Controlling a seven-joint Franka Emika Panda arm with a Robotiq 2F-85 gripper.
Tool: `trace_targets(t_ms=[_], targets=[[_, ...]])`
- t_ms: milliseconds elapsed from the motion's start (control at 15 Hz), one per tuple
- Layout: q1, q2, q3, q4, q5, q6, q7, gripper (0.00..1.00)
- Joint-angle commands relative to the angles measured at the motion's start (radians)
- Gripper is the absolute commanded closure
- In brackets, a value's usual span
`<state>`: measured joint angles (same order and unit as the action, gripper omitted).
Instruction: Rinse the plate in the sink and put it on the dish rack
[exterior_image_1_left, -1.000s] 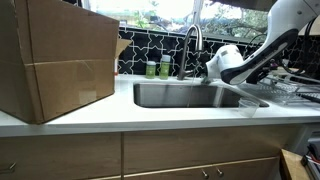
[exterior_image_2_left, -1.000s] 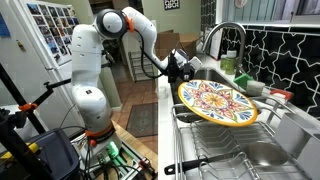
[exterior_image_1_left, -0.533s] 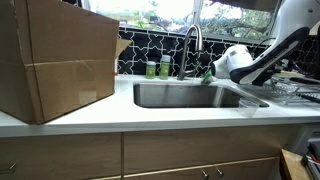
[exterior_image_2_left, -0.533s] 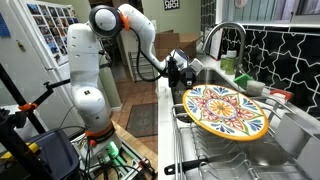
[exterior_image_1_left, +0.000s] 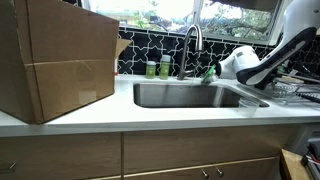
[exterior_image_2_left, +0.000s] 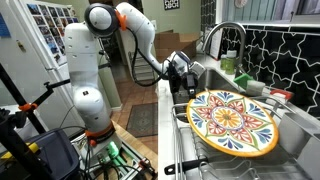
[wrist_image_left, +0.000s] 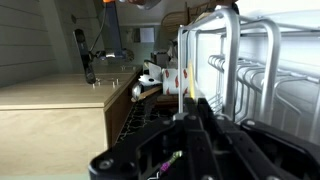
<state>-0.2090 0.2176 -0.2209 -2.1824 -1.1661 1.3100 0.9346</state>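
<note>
Exterior view: the worktop (exterior_image_1_left: 150, 118) carries a large cardboard box (exterior_image_1_left: 55, 60) beside the steel sink (exterior_image_1_left: 185, 95). In an exterior view the white arm (exterior_image_2_left: 85, 60) reaches over the wire dish rack (exterior_image_2_left: 205, 160). The patterned plate (exterior_image_2_left: 233, 122) hangs tilted above the rack, near the sink. The pincer (exterior_image_2_left: 187, 90) is clamped on the plate's rim at the arm's side.

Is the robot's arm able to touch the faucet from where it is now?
Probably yes. The gripper hangs by the sink, well to the right of the faucet, and only a green sponge shows between them in that exterior view.
</note>
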Motion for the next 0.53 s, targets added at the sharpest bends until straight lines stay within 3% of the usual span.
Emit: trace_targets(t_ms=[0, 333, 400, 467], targets=[[-0.020, -0.047, -0.002, -0.056, -0.035, 0.061, 0.035, 0.98], [-0.031, -0.063, -0.008, -0.075, -0.041, 0.106, 0.058, 0.95], [-0.033, -0.064, -0.010, -0.077, -0.041, 0.109, 0.057, 0.68], [-0.033, -0.067, -0.010, -0.077, -0.041, 0.111, 0.056, 0.68]])
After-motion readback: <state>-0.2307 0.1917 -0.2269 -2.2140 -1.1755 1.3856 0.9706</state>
